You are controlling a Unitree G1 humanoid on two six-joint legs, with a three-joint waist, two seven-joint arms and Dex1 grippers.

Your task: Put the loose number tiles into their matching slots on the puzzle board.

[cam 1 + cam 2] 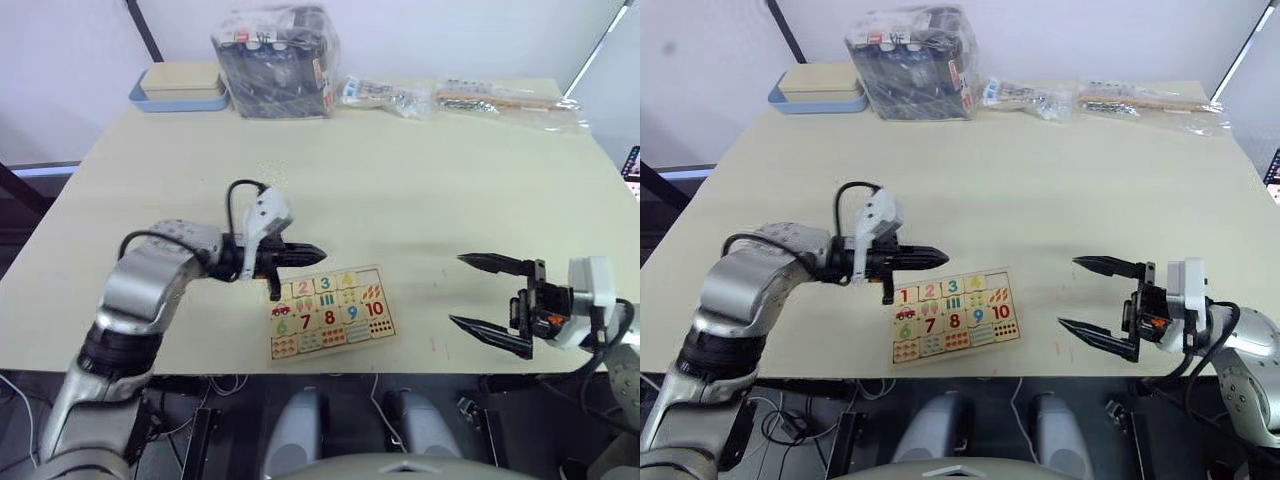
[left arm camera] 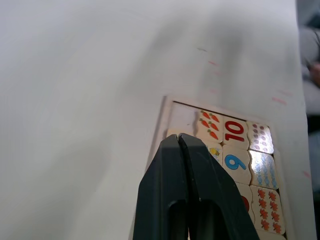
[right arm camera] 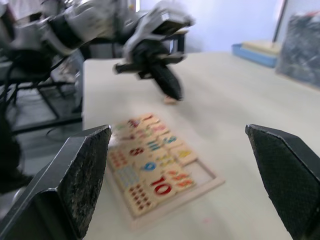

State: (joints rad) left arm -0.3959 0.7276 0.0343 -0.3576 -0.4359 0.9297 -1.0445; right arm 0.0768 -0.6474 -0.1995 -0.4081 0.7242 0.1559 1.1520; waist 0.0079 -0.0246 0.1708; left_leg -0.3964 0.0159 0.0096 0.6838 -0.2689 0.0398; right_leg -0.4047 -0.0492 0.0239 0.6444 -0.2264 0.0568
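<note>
Nearest you, the right end effector (image 1: 1092, 297) is released, fingers spread wide, hovering at the near right edge of the bench (image 1: 1040, 190), nothing between them. The puzzle board (image 1: 952, 313) lies flat on the bench, well apart from it toward the robot's left.

Your left end effector (image 1: 940, 258) is clenched, fingers pressed together; you can't tell whether anything is pinched between them. Its tips hang over the board's far edge. Under them the top row reads 1, 2, 3 in place; the wrist view shows one bare-looking slot (image 2: 183, 119) at the corner just beside the carrot tile (image 2: 210, 125), ahead of the tips.

Far beyond both: a blue tray with a wooden box (image 1: 820, 90) at the far left corner, a plastic-wrapped dark pack (image 1: 915, 62) beside it, clear bags (image 1: 1100, 98) along the far edge.
</note>
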